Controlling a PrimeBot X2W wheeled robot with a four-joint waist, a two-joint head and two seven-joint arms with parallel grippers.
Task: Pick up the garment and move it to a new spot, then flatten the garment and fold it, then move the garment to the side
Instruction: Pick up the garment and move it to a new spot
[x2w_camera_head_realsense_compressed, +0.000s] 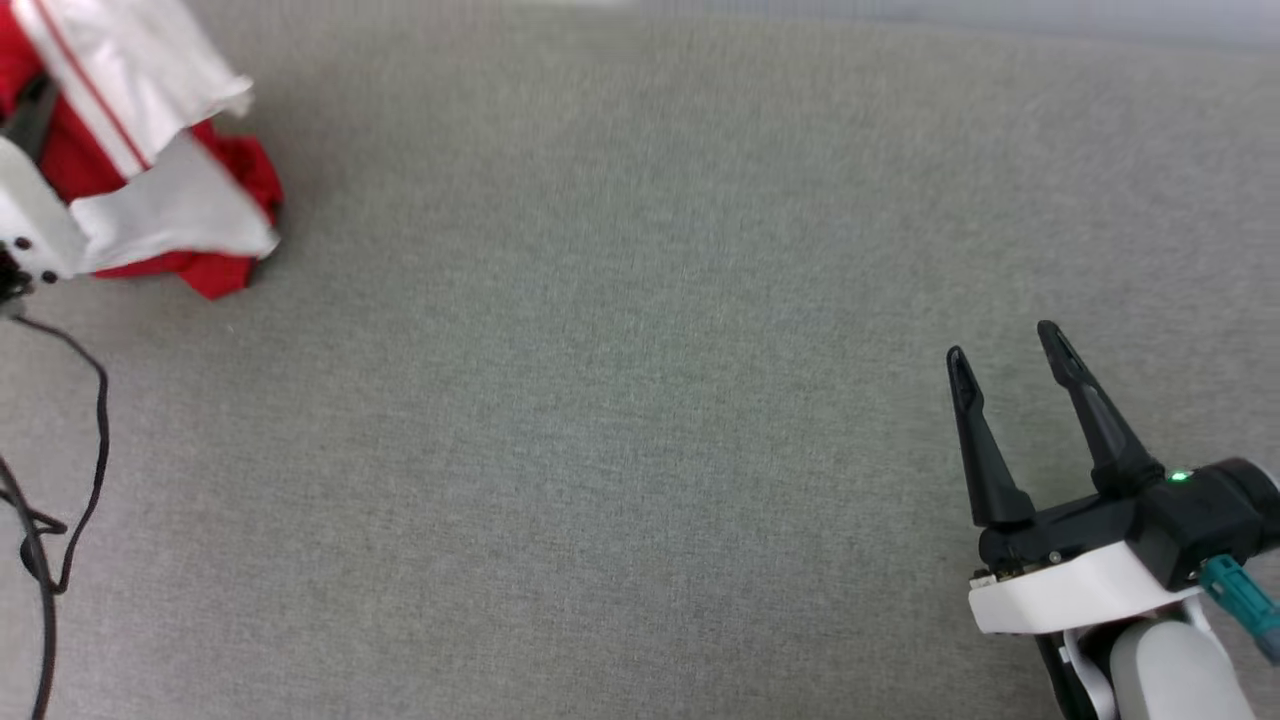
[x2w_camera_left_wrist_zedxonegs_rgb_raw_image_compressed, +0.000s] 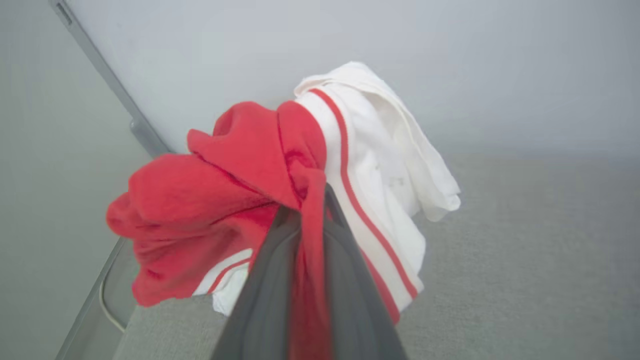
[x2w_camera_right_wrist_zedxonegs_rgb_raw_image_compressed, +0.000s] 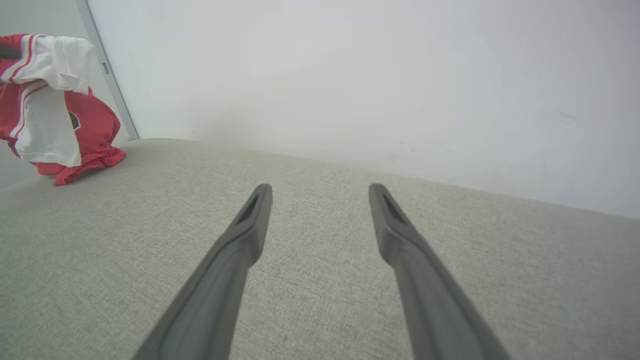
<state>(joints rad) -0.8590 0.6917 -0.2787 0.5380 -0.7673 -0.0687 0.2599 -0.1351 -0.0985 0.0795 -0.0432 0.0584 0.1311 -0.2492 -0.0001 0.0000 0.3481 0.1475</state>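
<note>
Red jersey-style T-shirt with white striped sleeves hung bunched at the far left of the grey woven surface, a fold pinched in the closed left end effector. The right end effector, spread wide and empty, stood near right, well apart from the shirt.

Grey fabric surface under garment hem
</note>
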